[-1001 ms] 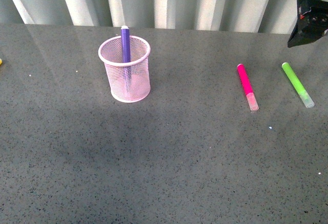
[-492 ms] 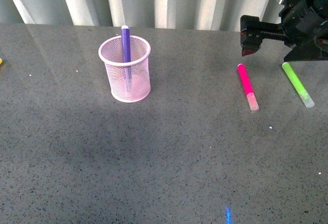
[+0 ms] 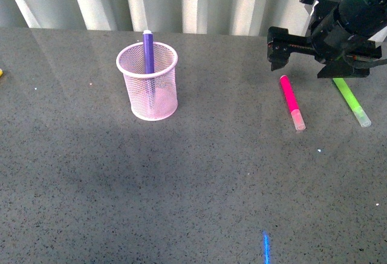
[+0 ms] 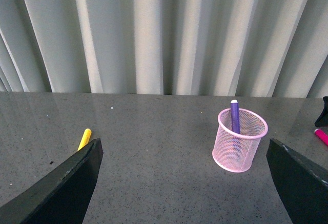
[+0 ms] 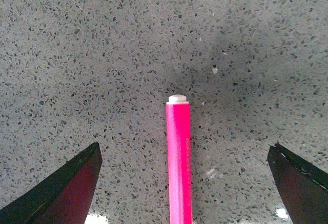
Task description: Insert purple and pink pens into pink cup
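The pink cup (image 3: pixel 148 86) stands upright on the grey table, left of centre, with the purple pen (image 3: pixel 147 48) upright inside it. The pink pen (image 3: pixel 290 98) lies flat at the right, pale cap toward me. My right gripper (image 3: pixel 307 64) is open and hovers above the pink pen's far end. In the right wrist view the pink pen (image 5: pixel 179 157) lies centred between the wide-open fingers (image 5: pixel 61 188), untouched. My left gripper (image 4: pixel 184 193) is open and empty. Its view shows the cup (image 4: pixel 241 142) and the purple pen (image 4: pixel 234 116) ahead.
A lime-green marker (image 3: pixel 352 99) lies just right of the pink pen, partly under my right arm. A yellow marker (image 4: pixel 84 138) lies at the table's far left. Pale curtain folds (image 3: pixel 193 1) run behind the table's back edge.
My right arm has come in from the right edge and moved left, and now hangs over the pink pen's far end. The pens and cup have not moved.
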{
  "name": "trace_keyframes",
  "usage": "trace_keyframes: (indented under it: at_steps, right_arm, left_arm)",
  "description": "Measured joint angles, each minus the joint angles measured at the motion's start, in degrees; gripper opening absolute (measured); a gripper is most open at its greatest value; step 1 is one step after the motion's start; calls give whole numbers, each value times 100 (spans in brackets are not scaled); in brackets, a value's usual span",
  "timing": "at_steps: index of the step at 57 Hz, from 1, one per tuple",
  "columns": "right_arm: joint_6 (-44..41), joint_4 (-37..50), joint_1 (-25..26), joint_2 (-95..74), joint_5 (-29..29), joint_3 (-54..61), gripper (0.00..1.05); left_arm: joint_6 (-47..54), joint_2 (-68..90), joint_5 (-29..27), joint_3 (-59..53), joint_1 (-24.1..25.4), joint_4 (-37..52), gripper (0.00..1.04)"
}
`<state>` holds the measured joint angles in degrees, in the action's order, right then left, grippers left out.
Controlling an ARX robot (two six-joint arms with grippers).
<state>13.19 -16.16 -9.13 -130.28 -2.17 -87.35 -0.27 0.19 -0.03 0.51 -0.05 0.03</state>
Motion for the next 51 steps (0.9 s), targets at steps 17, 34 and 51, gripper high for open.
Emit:
trace_keyframes:
  at_steps: [17, 34, 51]
  right_arm:
    - [46, 11, -81, -199, 13, -70, 98]
    - [61, 116, -63, -387, 11, -103, 98]
    - [155, 234, 9, -411, -37, -98, 98]
  left_arm:
    - [0, 0, 0, 0, -2, 0, 98]
    - [0, 0, 0, 0, -2, 0, 98]
    - [0, 0, 0, 0, 0, 0, 98]
